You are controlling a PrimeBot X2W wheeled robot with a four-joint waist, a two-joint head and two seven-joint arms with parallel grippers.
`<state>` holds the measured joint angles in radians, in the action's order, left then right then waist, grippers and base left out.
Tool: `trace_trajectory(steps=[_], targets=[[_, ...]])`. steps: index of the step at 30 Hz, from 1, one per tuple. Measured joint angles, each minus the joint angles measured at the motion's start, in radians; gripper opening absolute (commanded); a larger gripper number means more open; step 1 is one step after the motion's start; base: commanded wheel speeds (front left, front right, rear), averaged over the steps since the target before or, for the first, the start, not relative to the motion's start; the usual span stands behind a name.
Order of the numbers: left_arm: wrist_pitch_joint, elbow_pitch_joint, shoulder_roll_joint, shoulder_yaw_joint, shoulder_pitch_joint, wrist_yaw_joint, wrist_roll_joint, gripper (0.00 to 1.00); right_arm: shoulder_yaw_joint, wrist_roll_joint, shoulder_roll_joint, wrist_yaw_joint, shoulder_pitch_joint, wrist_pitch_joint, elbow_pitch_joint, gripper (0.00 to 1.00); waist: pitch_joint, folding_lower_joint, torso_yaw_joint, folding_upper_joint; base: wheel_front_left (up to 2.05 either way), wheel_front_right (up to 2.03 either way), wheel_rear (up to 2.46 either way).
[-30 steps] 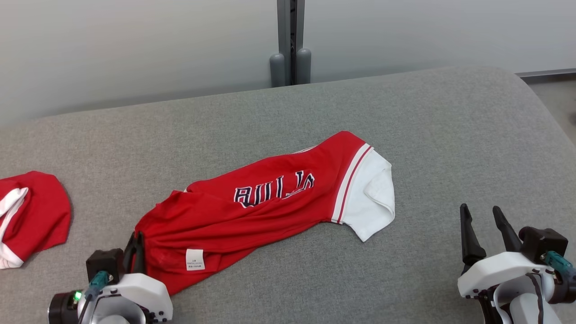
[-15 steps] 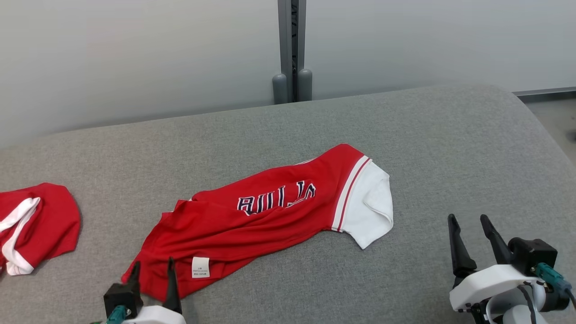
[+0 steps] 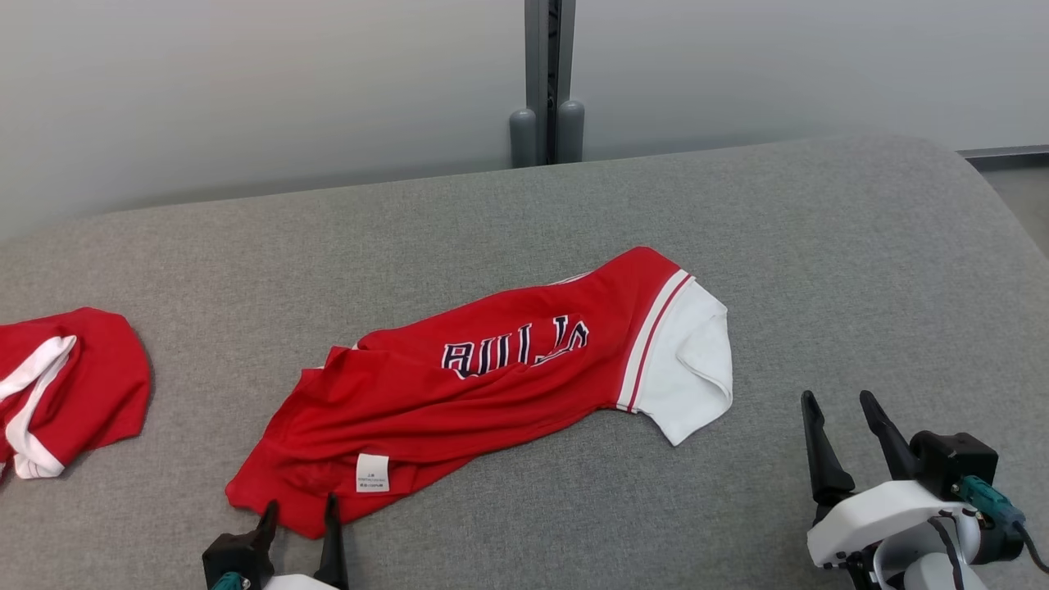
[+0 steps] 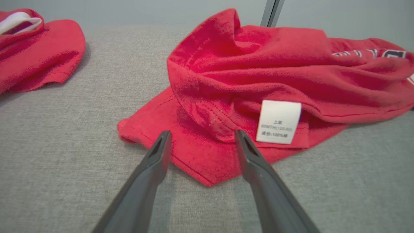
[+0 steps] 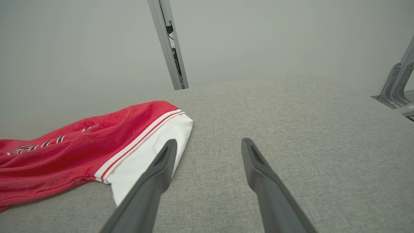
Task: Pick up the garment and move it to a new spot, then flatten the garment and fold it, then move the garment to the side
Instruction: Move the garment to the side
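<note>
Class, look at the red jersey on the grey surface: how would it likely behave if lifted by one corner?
Probably floppy: the red jersey lies in soft folds and creases, so it should drape and hang. Likely light, since the cloth looks thin. It should not roll, though it may drag on the textured grey surface.

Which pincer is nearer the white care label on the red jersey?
Left. The left pincer is right by the care label, at the near hem of the jersey; the right pincer stands apart, beyond the white sleeve.
</note>
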<state>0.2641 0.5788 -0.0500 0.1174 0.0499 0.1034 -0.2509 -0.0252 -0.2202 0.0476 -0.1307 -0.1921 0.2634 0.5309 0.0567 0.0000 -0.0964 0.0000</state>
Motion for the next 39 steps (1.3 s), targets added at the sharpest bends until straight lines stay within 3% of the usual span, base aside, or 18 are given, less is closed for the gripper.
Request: trace_trajectory(steps=[16,17,19,21,23,25,39], targets=[[0.000,0.000,0.001,0.034,0.059,-0.019,-0.124,1.00,0.007,0.010,0.000,0.000,-0.029,0.000,-0.003,1.00,0.058,0.0000,-0.014,0.0000,0.00,0.00,0.00],[0.000,-0.006,0.002,0.034,0.059,-0.024,-0.127,0.95,0.009,0.010,0.000,0.000,-0.030,0.000,-0.004,1.00,0.060,0.0000,-0.014,0.0000,0.00,0.00,0.00],[0.000,-0.020,0.001,0.034,0.059,-0.024,-0.127,0.44,0.013,0.010,0.000,0.000,-0.030,0.000,-0.004,1.00,0.064,0.0000,-0.012,0.0000,0.00,0.00,0.00],[0.000,-0.021,0.001,0.041,0.059,-0.029,-0.119,0.18,0.016,0.010,0.000,0.000,-0.030,0.000,-0.004,1.00,0.067,0.0000,-0.009,0.0000,0.00,0.00,0.00],[0.000,-0.029,0.002,0.046,0.059,-0.032,-0.115,0.04,0.018,0.010,0.000,0.000,-0.030,0.000,-0.003,1.00,0.070,0.0000,-0.004,0.0000,0.00,0.00,0.00],[0.000,-0.037,0.002,0.050,0.059,-0.032,-0.114,0.00,0.020,0.009,0.000,0.000,-0.030,0.000,-0.003,1.00,0.072,0.0000,0.005,0.0000,0.00,0.00,0.00],[0.000,-0.095,0.002,0.101,0.066,-0.050,-0.085,0.00,0.027,0.037,0.000,0.000,-0.091,0.000,0.052,1.00,0.096,0.0000,0.113,0.0000,0.00,0.00,0.00]])
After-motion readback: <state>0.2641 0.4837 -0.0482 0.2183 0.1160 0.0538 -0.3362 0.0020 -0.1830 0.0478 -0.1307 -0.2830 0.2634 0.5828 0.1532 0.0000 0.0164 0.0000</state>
